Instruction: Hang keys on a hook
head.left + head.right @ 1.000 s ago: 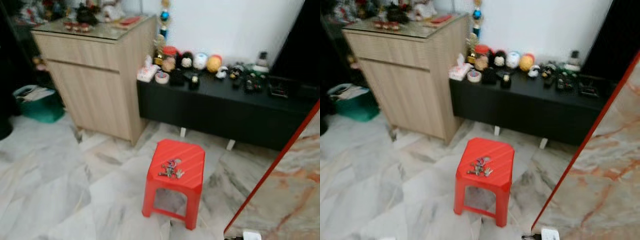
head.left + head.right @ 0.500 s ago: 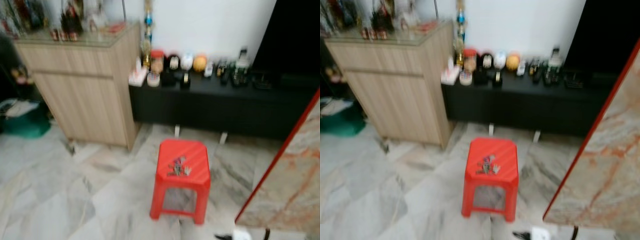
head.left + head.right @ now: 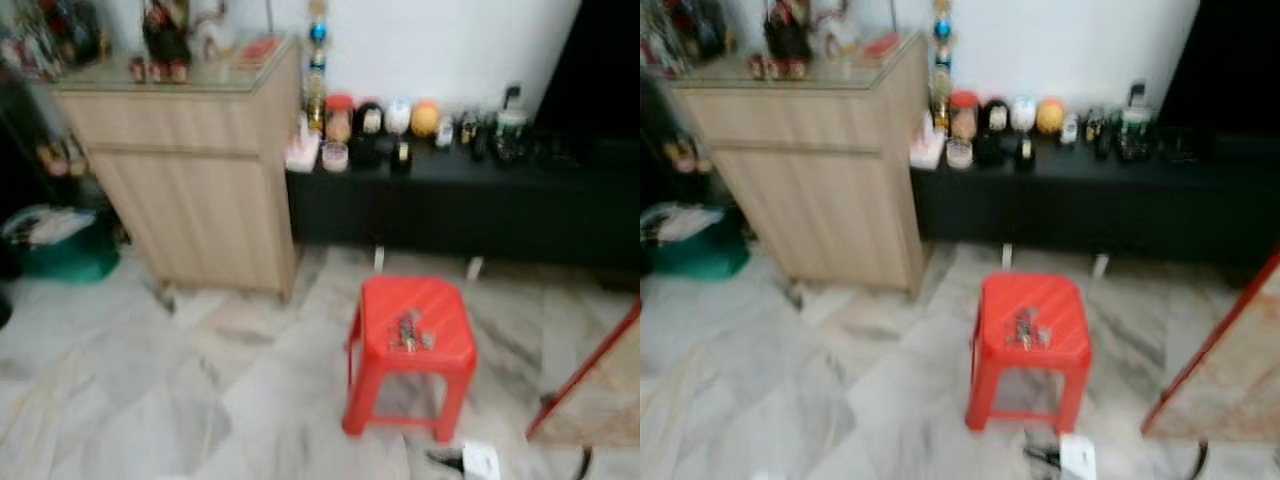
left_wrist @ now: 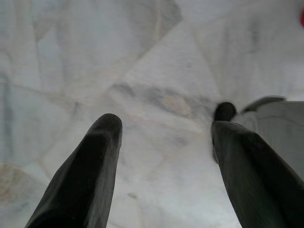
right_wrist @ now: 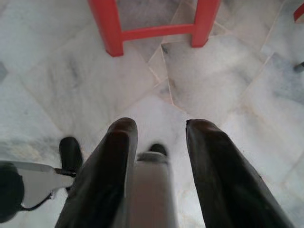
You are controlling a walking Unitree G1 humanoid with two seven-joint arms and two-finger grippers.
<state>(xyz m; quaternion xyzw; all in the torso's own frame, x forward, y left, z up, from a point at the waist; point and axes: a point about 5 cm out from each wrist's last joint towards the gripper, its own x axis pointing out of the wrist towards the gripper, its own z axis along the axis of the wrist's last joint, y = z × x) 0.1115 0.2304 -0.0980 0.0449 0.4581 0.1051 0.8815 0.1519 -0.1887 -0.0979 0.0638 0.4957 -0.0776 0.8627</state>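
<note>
Keys [image 3: 408, 333] lie on red stool [image 3: 412, 318], open marble floor [image 3: 120, 380] around it.
Wrist views: left hand [image 4: 164, 124] and right hand [image 5: 156, 124] both spread above floor.

No text, label or number can be read anywhere — the head views are blurred.

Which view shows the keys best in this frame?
The left eye view: the keys lie on the red stool, blurred but apart from other things. The right eye view shows the same, equally blurred. The right wrist view catches the stool's legs.
</note>
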